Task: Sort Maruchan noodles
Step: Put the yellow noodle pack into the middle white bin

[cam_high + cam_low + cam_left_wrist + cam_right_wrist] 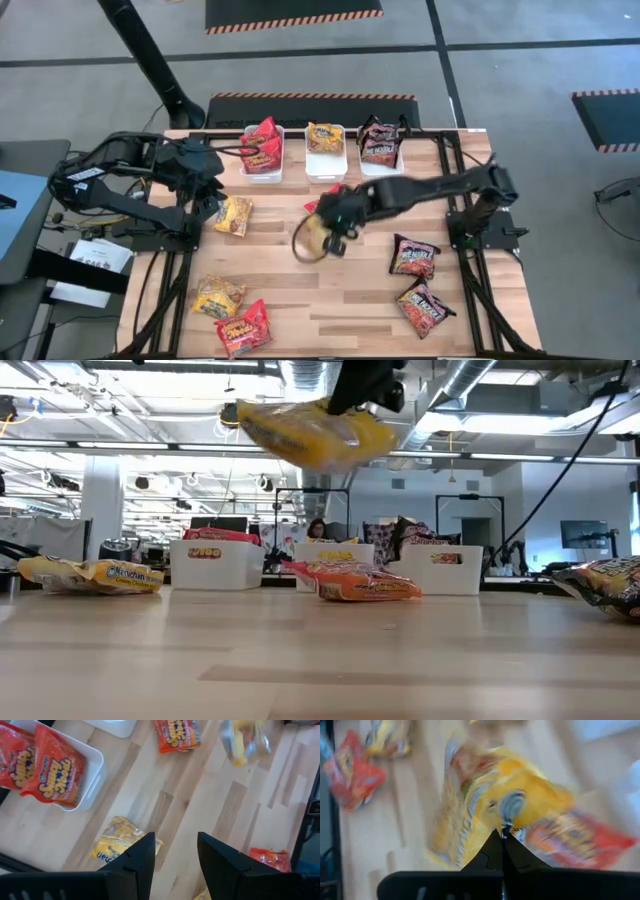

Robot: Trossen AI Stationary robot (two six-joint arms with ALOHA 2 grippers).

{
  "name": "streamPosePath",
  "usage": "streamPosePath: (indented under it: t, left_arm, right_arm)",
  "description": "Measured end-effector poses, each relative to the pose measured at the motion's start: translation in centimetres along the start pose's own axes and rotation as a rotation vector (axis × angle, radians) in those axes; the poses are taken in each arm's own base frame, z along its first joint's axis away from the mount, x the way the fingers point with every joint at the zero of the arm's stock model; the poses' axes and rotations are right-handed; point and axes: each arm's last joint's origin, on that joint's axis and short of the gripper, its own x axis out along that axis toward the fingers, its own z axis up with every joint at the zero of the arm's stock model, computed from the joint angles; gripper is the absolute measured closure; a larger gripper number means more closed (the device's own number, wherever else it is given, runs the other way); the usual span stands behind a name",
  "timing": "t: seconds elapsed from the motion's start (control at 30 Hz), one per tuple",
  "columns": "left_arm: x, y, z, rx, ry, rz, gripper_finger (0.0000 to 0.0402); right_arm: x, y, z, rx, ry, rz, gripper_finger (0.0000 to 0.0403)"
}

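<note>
My right gripper (337,226) reaches over the table's middle and is shut on a yellow noodle packet (313,241), which shows high above the wood in the low view (315,432). A red packet (314,204) lies flat under that arm. My left gripper (175,854) is open and hovers near the left edge, high above a yellow packet (122,844) lying flat. Three white tubs at the far edge hold red packets (262,150), a yellow packet (325,137) and dark packets (380,146). My right gripper pinches the yellow packet between its two shut fingers at an edge of the wrapper (506,820), coming from above. The packet is lifted clear of the table and hangs below the fingers, spread roughly level (300,435).
Loose packets lie flat on the wood: two dark ones (414,256) (423,306) toward the right, a yellow one (218,295) and a red one (244,328) at the near left. Bare wood shows in the near middle (330,300).
</note>
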Motion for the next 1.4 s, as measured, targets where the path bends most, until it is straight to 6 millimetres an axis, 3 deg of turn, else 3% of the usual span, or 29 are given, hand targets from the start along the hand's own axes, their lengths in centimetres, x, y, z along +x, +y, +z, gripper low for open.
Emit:
streamPosePath:
  t: [0.2, 0.37, 0.7, 0.97, 1.4]
  left_arm:
    - [0.0, 0.0, 0.0, 0.008, 0.006, 0.003, 0.0269]
    - [0.0, 0.0, 0.0, 0.008, 0.005, 0.003, 0.0269]
    - [0.0, 0.2, 0.0, 0.024, -0.019, 0.052, 0.0269]
    - [0.0, 0.3, 0.1, 0.089, -0.031, 0.088, 0.0269]
    - [0.0, 0.5, 0.3, 0.236, -0.06, 0.187, 0.0269]
  right_arm:
    - [-3.2, -5.6, 2.1, -0.005, -0.1, -0.118, 0.04]
    - [-4.4, -10.3, 3.3, -0.07, -0.142, -0.241, 0.04]
    - [-2.6, -18.3, 4.8, -0.214, -0.107, -0.495, 0.0399]
    - [0.0, -21.2, 5.4, -0.431, -0.041, -0.552, 0.0399]
    - [4.2, -23.0, 5.2, -0.718, 0.115, -0.585, 0.0399]
